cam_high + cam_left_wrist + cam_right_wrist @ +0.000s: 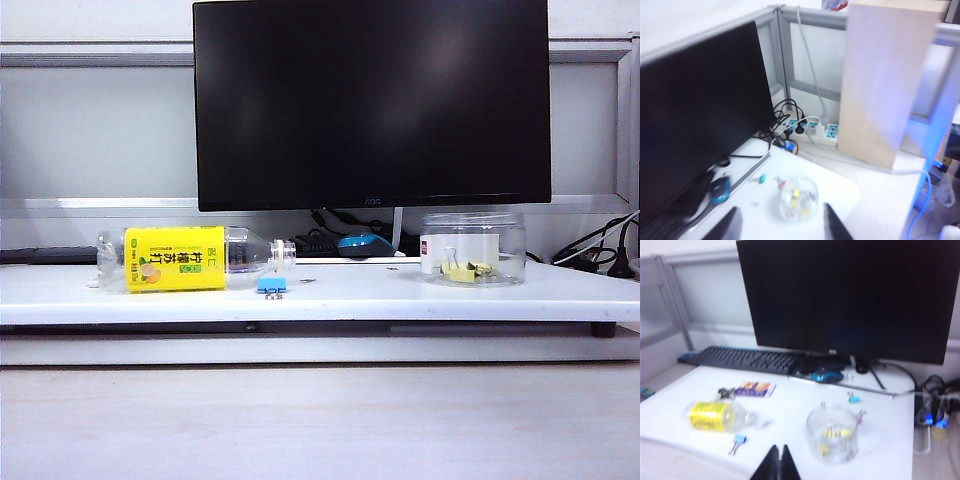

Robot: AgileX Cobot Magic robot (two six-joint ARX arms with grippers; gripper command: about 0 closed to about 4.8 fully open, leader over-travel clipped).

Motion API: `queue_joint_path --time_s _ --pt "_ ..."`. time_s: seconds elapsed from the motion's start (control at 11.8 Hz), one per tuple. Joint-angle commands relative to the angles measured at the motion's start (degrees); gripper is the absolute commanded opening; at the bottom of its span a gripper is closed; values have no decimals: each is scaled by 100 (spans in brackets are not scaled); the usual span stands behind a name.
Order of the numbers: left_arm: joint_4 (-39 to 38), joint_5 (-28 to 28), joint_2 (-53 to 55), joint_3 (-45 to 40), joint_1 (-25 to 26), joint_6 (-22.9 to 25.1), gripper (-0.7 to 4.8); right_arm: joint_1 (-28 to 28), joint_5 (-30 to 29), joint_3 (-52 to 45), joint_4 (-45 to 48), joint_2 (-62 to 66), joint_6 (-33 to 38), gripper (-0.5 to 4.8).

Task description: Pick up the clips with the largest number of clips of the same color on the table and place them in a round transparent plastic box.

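Observation:
The round transparent plastic box (472,248) stands on the right of the white table, and the yellow clips (465,271) lie inside it. Neither gripper shows in the exterior view. In the left wrist view my left gripper (780,209) hangs high above the table, open and empty, with the box (799,199) and its yellow clips (796,194) far below, just beyond the dark fingertips (832,220). My right gripper (779,447) is shut with nothing in it, raised in front of the table; the box (832,436) holding the clips (832,432) stands ahead of it.
A clear bottle with a yellow label (175,259) lies on the left with a blue binder clip (271,286) by its neck. Behind stand a black monitor (370,100), keyboard (745,359) and blue mouse (825,375). A teal clip (854,398) lies behind the box. A power strip (815,131) and cables sit right.

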Motion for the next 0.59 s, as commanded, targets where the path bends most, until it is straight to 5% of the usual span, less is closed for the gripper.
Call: queue_joint_path --time_s 0.08,0.25,0.42,0.59 --pt "-619 -544 -1154 -48 -4 -24 220 -2 9 20 -389 -278 20 13" --pt "-927 -994 -2076 -264 -4 -155 219 0 9 15 -518 -348 20 13" --pt "-1222 -1928 -4083 -1121 -4 -614 219 0 -55 -96 -627 -354 142 13" --pt "-1246 -2253 -5418 -2625 -4 -809 219 0 -352 -326 -774 -354 297 13"
